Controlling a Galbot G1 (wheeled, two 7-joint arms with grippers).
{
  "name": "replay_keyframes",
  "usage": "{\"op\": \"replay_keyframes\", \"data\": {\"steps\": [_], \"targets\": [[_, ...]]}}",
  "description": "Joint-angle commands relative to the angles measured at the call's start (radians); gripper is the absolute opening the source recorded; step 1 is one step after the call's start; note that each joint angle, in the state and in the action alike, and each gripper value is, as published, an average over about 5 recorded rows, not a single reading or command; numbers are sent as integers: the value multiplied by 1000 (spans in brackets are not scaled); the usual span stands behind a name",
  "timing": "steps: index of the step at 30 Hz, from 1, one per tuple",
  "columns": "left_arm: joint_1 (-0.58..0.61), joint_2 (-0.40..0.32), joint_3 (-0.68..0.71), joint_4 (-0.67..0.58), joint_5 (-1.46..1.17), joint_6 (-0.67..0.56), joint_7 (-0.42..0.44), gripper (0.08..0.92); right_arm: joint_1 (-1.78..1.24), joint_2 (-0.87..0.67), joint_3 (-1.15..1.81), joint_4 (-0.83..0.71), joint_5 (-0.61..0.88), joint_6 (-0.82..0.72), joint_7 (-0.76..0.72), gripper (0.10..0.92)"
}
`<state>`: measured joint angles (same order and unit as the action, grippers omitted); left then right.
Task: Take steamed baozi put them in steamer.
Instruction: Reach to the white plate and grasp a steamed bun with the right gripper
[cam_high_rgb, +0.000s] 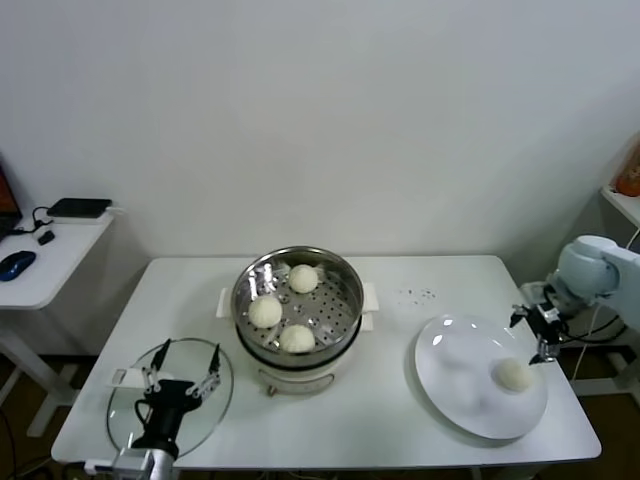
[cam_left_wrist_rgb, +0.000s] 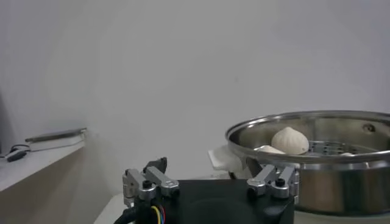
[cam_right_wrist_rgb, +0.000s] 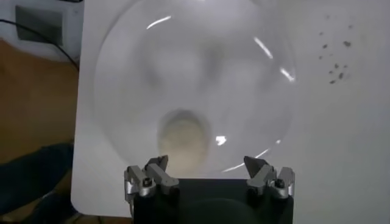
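steel steamer (cam_high_rgb: 345, 300) already holds three baozi; the last baozi (cam_high_rgb: 513, 374) lies on the white plate (cam_high_rgb: 450, 375). the right gripper (cam_high_rgb: 538, 338) is held spread and empty just above it. a descent and closing are needed next. the left gripper (cam_high_rgb: 181, 372) is parked, spread, over the glass lid (cam_high_rgb: 120, 410).

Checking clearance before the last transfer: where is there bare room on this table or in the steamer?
Free: the table strip between steamer and white plate; most of that plate beside its one baozi, under the open right gripper; the basket's right side. Crowded: the three baozi at its left, and the front-left corner, where the open left gripper hangs over the glass lid.
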<state>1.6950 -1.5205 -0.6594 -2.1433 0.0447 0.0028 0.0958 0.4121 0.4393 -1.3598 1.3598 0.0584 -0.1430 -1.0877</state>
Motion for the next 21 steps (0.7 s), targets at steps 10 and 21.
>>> {"op": "replay_keyframes", "data": {"steps": [10,21], "targets": [[0,-3,-2,13,5,0,0,823,-278,45,204,-107,-120,37,-6,823],[2,-1,-5,19,4,-1,-1,823,-305,78,229,-137,-126,51,4,823]]}}
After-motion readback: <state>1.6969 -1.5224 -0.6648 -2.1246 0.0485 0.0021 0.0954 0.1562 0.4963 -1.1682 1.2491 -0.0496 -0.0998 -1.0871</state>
